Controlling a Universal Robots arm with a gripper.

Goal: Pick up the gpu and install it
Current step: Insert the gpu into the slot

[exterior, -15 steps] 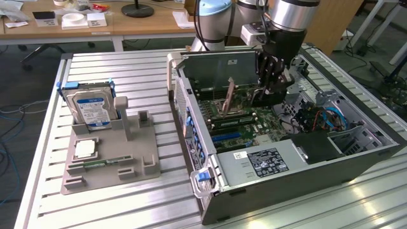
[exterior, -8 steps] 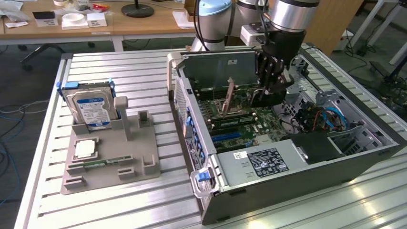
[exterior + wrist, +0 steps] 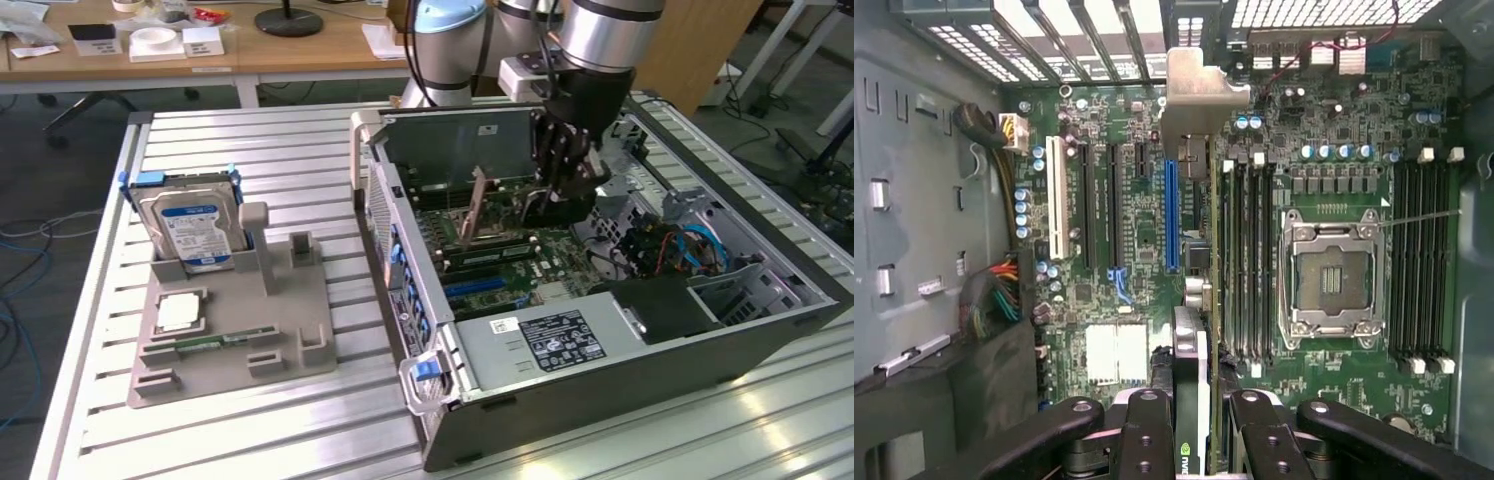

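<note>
Gripper (image 3: 558, 195) down inside open computer case (image 3: 601, 400). Fingers (image 3: 1146, 435) partly closed, clamping gpu (image 3: 1190, 360) seen edge-on. Card upright over motherboard (image 3: 1324, 120), just beside blue slot (image 3: 1171, 215); cannot tell if seated. Metal bracket (image 3: 1199, 90) toward case rear. Exterior view: card in view at gripper, bracket to the left, dark shape probably its body. Hard drive (image 3: 187, 230) on grey holder (image 3: 234, 370), well apart.
</note>
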